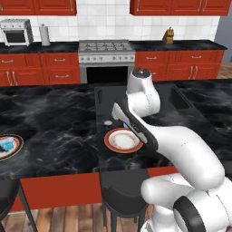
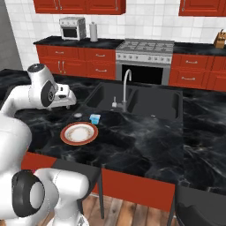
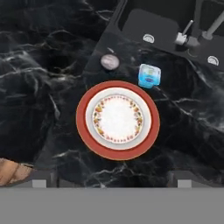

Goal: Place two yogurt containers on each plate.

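A red-rimmed plate [image 3: 118,120] with a pale centre lies on the black marble island, straight below my gripper [image 3: 112,181]. The gripper hangs above it, open, with nothing between its fingertips [image 3: 43,180]. Just beyond this plate [image 2: 79,133] stand two yogurt containers: a light blue tub [image 3: 149,75] [image 2: 94,118] and a small grey round one [image 3: 110,61] [image 1: 108,123]. They sit apart, off the plate [image 1: 122,140]. Far to the left a second plate [image 1: 18,144] carries a blue yogurt container [image 1: 5,145] and is cut by the picture's edge.
A dark sink [image 2: 145,101] with a tall faucet [image 2: 126,88] lies right behind the tubs. Black stools [image 1: 122,190] stand under the island's near edge. Across the aisle are the stove [image 1: 106,56] and red cabinets.
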